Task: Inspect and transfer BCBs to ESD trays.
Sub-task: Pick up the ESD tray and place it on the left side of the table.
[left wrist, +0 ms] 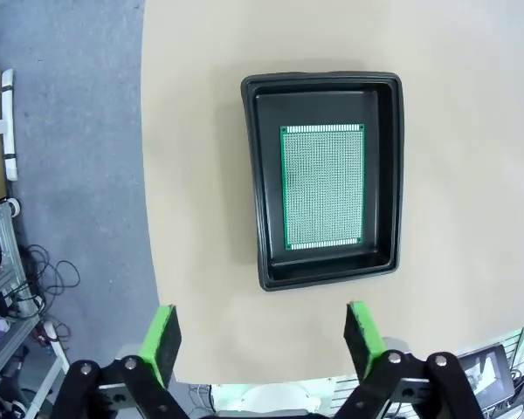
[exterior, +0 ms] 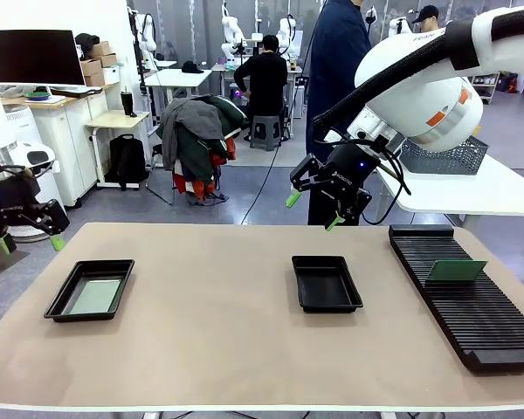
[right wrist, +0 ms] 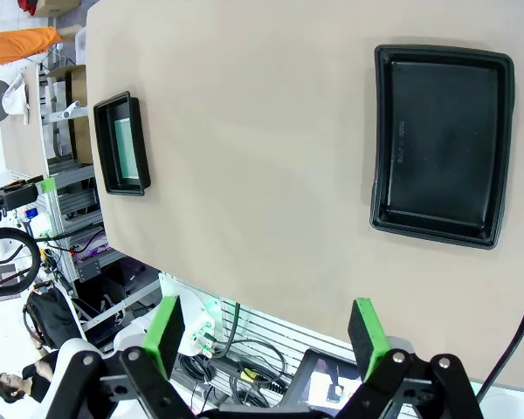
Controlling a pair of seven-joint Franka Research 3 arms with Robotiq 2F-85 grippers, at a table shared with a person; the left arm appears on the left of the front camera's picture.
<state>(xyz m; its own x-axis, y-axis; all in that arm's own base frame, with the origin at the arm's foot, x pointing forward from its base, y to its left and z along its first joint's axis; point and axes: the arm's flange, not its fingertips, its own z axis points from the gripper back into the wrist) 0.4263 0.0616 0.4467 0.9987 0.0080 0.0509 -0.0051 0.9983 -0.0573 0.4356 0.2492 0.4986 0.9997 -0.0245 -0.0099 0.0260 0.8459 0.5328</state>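
**Front view: both my grippers released, one BCB in a tray, one on the rack**

Front view, left side: my left gripper [exterior: 31,242] hangs in the air by the far-left corner of the table [exterior: 218,340]. Its jaws are spread with nothing between them. The left ESD tray [exterior: 61,303] sits on the table near that corner, and the first BCB [exterior: 96,297] lies flat on its floor.

Left wrist view: left gripper [left wrist: 264,339] has green fingers [left wrist: 163,340] wide apart and gripping nothing. Left ESD tray [left wrist: 253,175] is ahead of them. First BCB [left wrist: 323,186] is flat inside it, clear of the walls all round.

Front view, right side: my right gripper [exterior: 313,211] is up in the air over the table's far edge, tilted, jaws spread and holding nothing. The middle ESD tray [exterior: 299,285] lies on the table below and in front of it, well apart from the left one.

Right wrist view: right gripper [right wrist: 266,333] has its jaws apart with nothing in them. Middle ESD tray [right wrist: 380,140] is upper right, showing its black floor. Left ESD tray [right wrist: 102,144] with the first BCB [right wrist: 127,144] is farther off.

The second BCB [exterior: 455,271] stands on edge, leaning, in the slotted black rack [exterior: 480,323] at the table's right end, toward the rack's far end. It is apart from both trays and touched by neither gripper.
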